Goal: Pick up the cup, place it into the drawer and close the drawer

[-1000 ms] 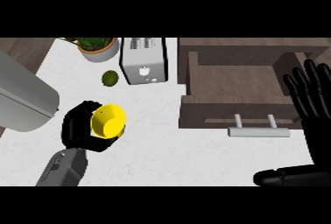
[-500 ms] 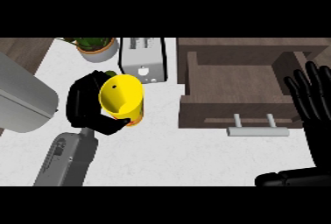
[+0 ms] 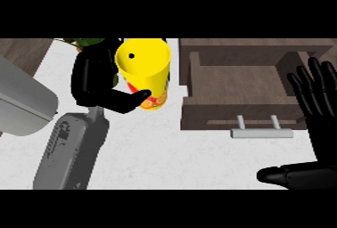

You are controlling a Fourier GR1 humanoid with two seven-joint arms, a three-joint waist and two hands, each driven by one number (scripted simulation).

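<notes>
The black left hand [image 3: 97,82] is clasping a smooth yellow cylindrical cup [image 3: 145,62], its thumb partly hiding the orange print. Right of that hand a brown wooden drawer [image 3: 230,113] is gaping open. The right hand [image 3: 317,100] is resting beyond, fingers straight.

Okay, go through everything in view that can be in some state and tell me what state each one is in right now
cup: held above the counter, left of the drawer, mouth towards the camera.
left hand: shut on the cup, thumb curled across its side.
drawer: open, pulled out, cup not in it.
right hand: open, fingers up, resting at the view's right edge.
</notes>
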